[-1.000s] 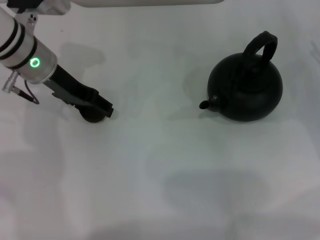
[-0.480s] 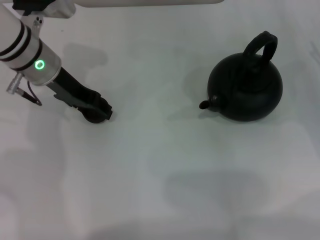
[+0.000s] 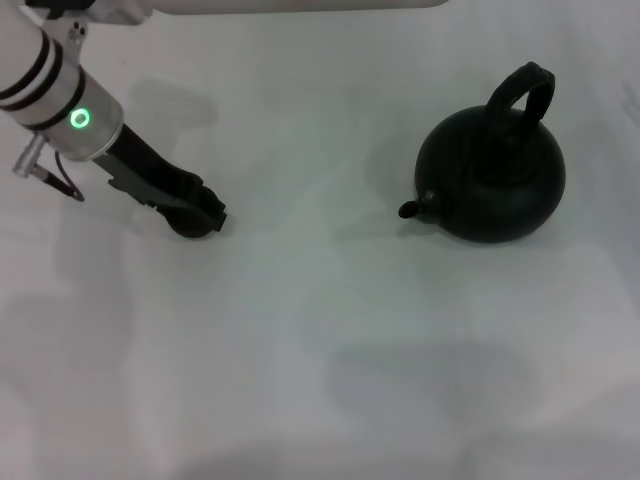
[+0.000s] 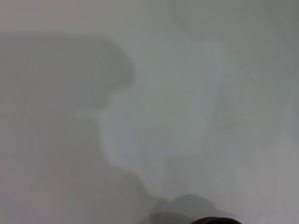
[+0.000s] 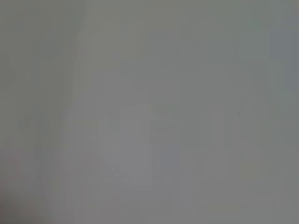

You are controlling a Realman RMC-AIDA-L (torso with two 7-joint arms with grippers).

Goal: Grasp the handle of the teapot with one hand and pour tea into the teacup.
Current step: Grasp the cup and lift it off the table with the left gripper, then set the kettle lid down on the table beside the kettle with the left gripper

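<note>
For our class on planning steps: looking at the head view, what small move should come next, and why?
Probably lift the left hand slightly with the teacup and start carrying it toward the teapot. The hand sits right at the small black cup, far from the spout, and nothing grips the handle yet.

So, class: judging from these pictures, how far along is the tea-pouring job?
Only grasping the teacup looks done. The teapot stands upright on the table, its handle ungrasped. In hand: the left claw is at the teacup, far from the pot. Left to do: grasp the handle and pour. The right claw is not in view.
</note>
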